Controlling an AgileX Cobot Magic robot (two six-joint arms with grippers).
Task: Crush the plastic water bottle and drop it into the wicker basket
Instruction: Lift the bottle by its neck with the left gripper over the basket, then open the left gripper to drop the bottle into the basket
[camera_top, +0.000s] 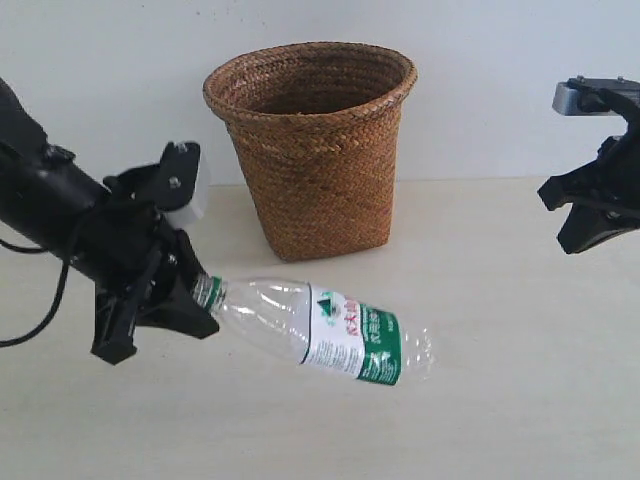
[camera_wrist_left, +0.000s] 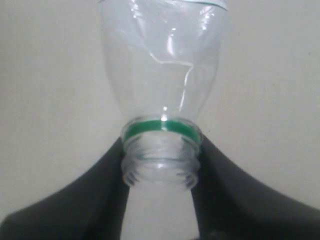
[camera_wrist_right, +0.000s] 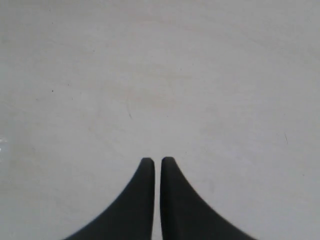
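Note:
The clear plastic water bottle (camera_top: 320, 328) is held nearly level above the table, its green-and-white label toward the right. My left gripper (camera_top: 198, 300) is shut on its neck. In the left wrist view the threaded neck (camera_wrist_left: 160, 165) sits between the two black fingers, just below the green ring, and no cap shows on the open mouth. The bottle's shoulder (camera_wrist_left: 165, 65) looks creased. The wicker basket (camera_top: 312, 145) stands upright behind the bottle. My right gripper (camera_top: 590, 210) hangs at the right, away from both, shut on nothing (camera_wrist_right: 156, 160).
A pale table (camera_top: 500, 400) carries everything and meets a white wall (camera_top: 120, 60) behind the basket. The right wrist view shows only bare table surface under the fingers.

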